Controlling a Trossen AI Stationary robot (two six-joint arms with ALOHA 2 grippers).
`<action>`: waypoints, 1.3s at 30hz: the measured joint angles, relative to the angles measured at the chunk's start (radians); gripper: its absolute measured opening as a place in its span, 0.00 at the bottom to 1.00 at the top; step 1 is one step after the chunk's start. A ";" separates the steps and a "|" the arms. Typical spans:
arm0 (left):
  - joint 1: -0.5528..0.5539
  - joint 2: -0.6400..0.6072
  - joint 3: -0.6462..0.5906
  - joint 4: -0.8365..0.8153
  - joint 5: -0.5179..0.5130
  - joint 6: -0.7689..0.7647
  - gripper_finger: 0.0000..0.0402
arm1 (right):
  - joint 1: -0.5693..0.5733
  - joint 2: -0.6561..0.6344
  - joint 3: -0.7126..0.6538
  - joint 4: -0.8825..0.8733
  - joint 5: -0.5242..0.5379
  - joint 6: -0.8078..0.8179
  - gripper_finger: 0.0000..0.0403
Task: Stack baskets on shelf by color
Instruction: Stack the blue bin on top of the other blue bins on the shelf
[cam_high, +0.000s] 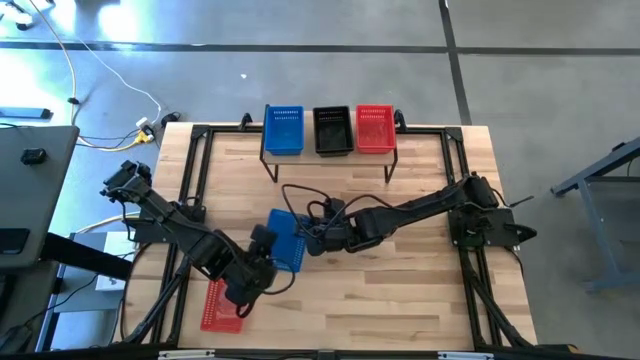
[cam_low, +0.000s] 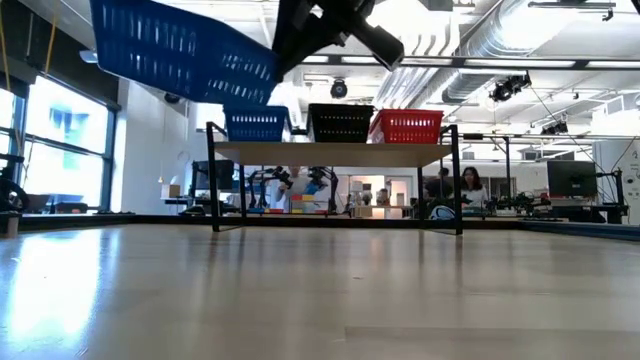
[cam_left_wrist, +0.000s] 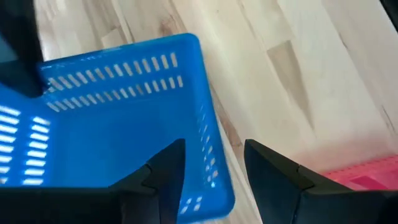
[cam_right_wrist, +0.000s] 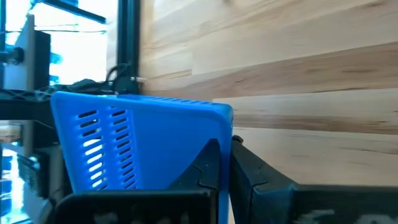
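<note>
While the right claw (cam_high: 312, 238) grips the blue basket's (cam_high: 287, 240) wall, lifted mid-table for the shelf (cam_high: 330, 155), the left claw (cam_high: 262, 268) hangs open over its rim.

Glossy perforated plastic blue basket (cam_right_wrist: 143, 146), smooth pale wood-grain table (cam_high: 420, 290), light wood shelf (cam_low: 335, 153) on thin black metal legs.

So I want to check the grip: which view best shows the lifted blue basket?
The right wrist view: the right pincer pinches the wall of the blue basket. The low view shows the basket tilted in the air. The high view shows it between both arms. The left wrist view shows its rim beside the open left pincer.
</note>
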 joint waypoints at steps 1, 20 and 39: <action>0.000 0.000 0.000 0.000 0.001 0.000 0.39 | 0.000 0.000 0.000 0.008 0.002 -0.001 0.00; 0.016 0.000 0.000 -0.059 0.019 0.013 0.23 | 0.033 0.000 0.000 0.101 -0.004 -0.050 0.00; 0.013 -0.001 0.000 -0.056 0.035 0.089 0.01 | 0.034 0.000 0.000 0.085 0.067 -0.115 0.25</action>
